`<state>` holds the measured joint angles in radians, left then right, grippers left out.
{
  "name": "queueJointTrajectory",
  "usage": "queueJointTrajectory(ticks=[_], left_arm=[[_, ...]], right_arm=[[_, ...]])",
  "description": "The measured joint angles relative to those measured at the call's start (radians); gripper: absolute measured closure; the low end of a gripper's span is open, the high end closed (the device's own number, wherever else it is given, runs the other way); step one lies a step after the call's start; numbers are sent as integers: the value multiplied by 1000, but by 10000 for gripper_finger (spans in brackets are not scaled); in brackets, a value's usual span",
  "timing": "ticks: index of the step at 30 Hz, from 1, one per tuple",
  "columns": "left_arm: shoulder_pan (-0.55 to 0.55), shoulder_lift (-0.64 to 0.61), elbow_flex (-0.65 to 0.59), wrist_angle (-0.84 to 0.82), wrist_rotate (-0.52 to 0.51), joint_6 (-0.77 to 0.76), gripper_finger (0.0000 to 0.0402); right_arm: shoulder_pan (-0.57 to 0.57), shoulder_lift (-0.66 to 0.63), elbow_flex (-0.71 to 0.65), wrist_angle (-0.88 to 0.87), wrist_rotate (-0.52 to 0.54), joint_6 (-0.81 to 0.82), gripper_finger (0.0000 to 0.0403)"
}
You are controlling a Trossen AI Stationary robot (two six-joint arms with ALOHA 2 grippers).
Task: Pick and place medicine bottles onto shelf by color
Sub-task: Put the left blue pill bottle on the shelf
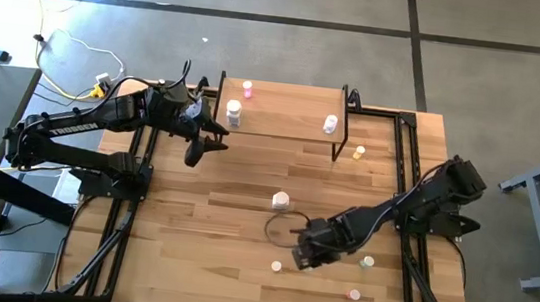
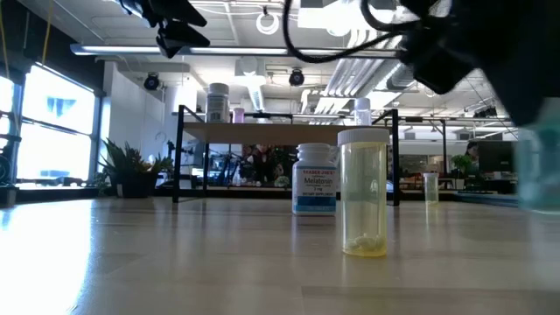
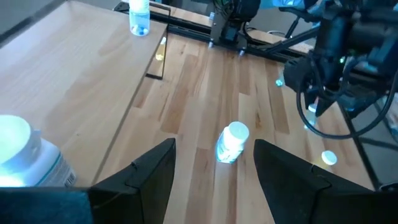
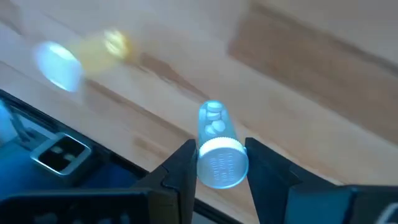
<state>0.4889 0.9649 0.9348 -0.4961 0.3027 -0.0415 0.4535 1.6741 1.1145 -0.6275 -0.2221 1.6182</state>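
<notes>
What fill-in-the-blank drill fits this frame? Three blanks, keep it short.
1. The right end effector is shut on a bottle with a ___ cap.
2. The left end effector hangs beside the shelf with its fingers ___.
3. The shelf carries ___ bottles.

Missing words: white; open; three.

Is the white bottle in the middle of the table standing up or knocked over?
Standing. The white bottle shows its round cap from above and stands upright with its label level in the low view.
</notes>
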Motion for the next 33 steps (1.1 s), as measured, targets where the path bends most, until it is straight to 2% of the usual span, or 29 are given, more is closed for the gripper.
queueJointTrajectory(ticks=[3,13,20,28,33], left_arm=[[0,0,0,0,0,36,195],[1,0,0,0,0,98,195],[1,0,0,-5,-5,98,195],[2,11,0,-6,-140,98,195],[2,28,0,-6,-183,98,195]], right_arm=[[-39,0,54,-44,43,-33,295],[-210,0,324,-347,189,-212,295],[-358,0,453,-415,206,-410,295],[-518,0,632,-491,288,-691,295],[-640,0,752,-560,330,-913,295]])
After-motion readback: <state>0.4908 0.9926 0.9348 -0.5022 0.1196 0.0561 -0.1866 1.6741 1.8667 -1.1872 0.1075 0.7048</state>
